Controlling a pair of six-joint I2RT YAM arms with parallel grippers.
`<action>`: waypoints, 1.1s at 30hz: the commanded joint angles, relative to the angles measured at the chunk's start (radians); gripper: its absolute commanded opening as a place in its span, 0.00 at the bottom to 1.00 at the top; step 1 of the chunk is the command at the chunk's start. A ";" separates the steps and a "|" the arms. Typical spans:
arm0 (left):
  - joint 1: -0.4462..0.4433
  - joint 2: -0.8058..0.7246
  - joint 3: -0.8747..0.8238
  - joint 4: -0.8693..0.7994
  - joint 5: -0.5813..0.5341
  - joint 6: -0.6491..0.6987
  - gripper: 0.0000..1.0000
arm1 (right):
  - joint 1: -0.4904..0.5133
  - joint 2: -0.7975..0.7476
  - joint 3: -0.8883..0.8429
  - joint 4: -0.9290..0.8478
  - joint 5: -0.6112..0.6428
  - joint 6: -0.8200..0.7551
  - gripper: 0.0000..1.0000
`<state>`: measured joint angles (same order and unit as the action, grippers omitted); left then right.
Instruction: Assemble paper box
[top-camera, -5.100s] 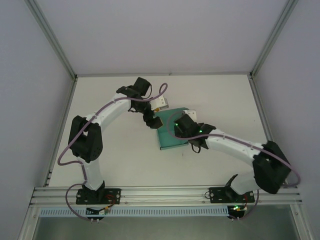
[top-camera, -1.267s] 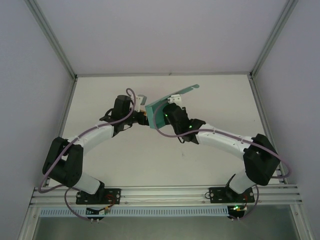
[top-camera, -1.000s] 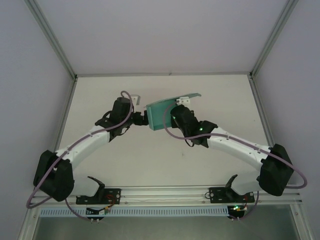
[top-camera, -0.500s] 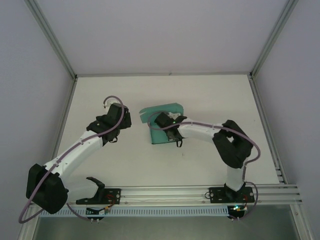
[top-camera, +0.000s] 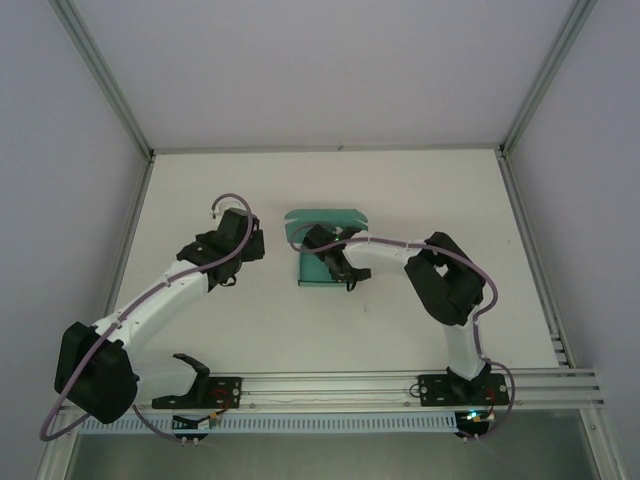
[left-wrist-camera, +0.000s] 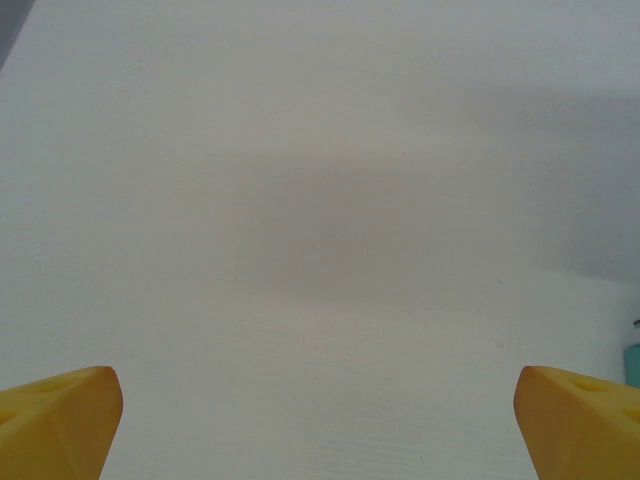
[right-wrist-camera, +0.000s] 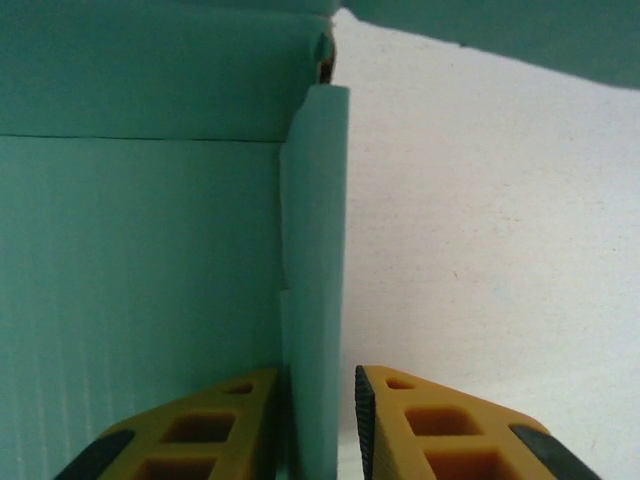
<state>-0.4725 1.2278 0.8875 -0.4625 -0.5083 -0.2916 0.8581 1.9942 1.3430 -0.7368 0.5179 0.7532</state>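
Teal paper box (top-camera: 325, 219), flat panel, one side flap upright

The left arm stretches forward from a low shoulder, its pincer (left-wrist-camera: 316, 400) spread wide, yellow fingertips far apart. The right arm doubles back at its elbow toward the left arm, its pincer (right-wrist-camera: 318, 385) parted only narrowly.

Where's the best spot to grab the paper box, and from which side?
Probably the raised side wall of the paper box. It stands up thin off the flat panel with both faces free. Come in over its free edge, one jaw inside and one on the table side, the way the right end effector straddles it.
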 joint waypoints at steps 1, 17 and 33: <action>0.007 0.008 0.010 0.030 0.037 0.023 1.00 | -0.005 -0.043 -0.019 0.002 -0.024 0.016 0.31; 0.024 -0.004 0.058 0.212 0.504 0.311 1.00 | -0.033 -0.472 -0.143 0.251 -0.029 -0.395 0.87; 0.089 0.487 0.514 -0.138 0.884 0.762 0.74 | -0.331 -0.313 -0.012 0.279 -0.552 -0.957 0.69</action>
<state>-0.3901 1.6989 1.3479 -0.4831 0.3298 0.3737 0.5278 1.6482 1.2884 -0.4171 0.0284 -0.1303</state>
